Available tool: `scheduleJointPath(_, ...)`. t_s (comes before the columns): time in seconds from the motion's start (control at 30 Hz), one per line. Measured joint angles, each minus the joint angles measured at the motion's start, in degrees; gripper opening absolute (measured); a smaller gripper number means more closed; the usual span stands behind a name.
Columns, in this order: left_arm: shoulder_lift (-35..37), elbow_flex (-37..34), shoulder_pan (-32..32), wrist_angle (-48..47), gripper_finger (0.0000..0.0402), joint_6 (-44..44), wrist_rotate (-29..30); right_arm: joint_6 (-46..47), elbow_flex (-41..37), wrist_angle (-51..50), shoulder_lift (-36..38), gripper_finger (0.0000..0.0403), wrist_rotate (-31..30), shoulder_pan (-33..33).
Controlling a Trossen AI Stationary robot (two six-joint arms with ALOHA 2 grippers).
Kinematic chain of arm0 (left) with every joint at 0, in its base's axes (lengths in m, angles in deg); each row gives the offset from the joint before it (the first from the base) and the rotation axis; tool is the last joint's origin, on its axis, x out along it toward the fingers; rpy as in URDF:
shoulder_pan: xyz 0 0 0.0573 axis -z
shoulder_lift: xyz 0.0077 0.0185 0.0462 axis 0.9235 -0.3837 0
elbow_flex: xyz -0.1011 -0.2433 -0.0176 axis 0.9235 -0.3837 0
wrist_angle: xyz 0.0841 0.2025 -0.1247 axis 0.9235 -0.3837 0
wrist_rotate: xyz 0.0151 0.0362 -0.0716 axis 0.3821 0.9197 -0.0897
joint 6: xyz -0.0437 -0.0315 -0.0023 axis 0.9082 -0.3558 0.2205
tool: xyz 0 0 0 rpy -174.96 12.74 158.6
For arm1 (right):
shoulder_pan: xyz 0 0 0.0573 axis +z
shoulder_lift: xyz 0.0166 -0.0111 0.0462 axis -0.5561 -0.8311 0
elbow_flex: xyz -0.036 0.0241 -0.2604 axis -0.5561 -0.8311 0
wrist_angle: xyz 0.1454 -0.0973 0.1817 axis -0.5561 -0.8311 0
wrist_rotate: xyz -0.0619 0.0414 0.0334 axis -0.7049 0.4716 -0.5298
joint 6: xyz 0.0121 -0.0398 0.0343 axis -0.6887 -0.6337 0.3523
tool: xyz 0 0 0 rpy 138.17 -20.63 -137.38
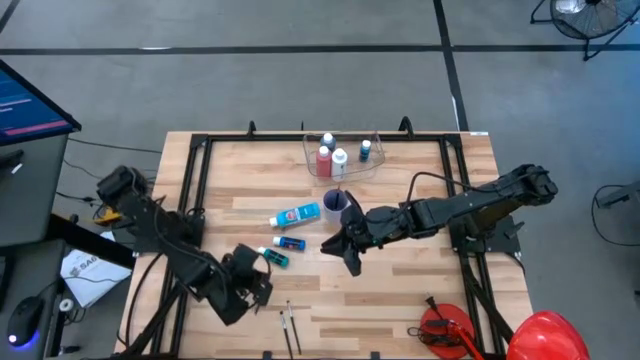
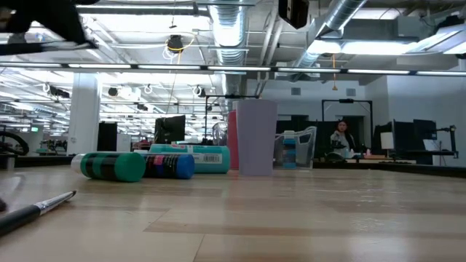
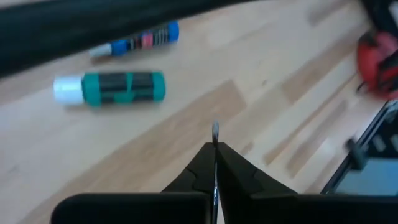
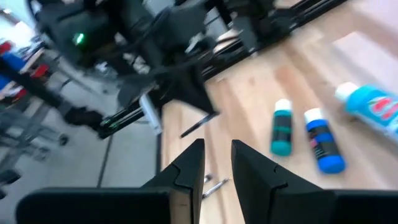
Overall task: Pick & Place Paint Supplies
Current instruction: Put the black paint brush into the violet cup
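Note:
My left gripper (image 1: 262, 288) is at the near left of the table, shut on a thin dark brush (image 3: 214, 132). It is also seen from the right wrist (image 4: 180, 87). My right gripper (image 1: 350, 262) hovers open and empty near the table's middle (image 4: 217, 163). A teal bottle (image 1: 273, 258), a blue bottle (image 1: 290, 243) and a larger light blue bottle (image 1: 297, 215) lie on their sides between the arms. Two more brushes (image 1: 290, 325) lie flat near the front edge. Red, white and blue bottles stand in the clear tub (image 1: 345, 158). My left gripper pinches the thin brush between its two shut fingers (image 3: 233, 168). The brush lies along the fingers, and its pale end (image 3: 214, 129) sticks out past the fingertips. In the right wrist view the brush (image 4: 198, 126) slants down from the gripper, above the table.
A blue-purple cup (image 1: 335, 203) stands upright just far of my right gripper, beside the light blue bottle. Red tools (image 1: 445, 330) and a red helmet (image 1: 545, 335) lie at the near right. Black frame rails (image 1: 200, 175) run along the table's sides.

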Motion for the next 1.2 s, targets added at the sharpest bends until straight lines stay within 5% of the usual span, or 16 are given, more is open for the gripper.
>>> scheduleJointPath(0.53, 4.3, 0.2, -5.1, 10.0, 0.0001, -0.5, 16.4, 7.1, 0.0, 1.3, -0.9, 0.0072, 9.5, -1.3)
scheduleJointPath(0.93, 7.7, 0.2, -6.8, 31.3, 0.0001, -21.2, 20.8, 13.9, 0.0, 12.0, -0.9, 0.0078, 16.8, -2.8)
scheduleJointPath(1.2, 8.1, 0.2, -8.4, 45.7, 0.0001, -33.9, 20.0, 15.9, 0.0, 12.3, -0.9, 0.0137, 18.2, -5.6)
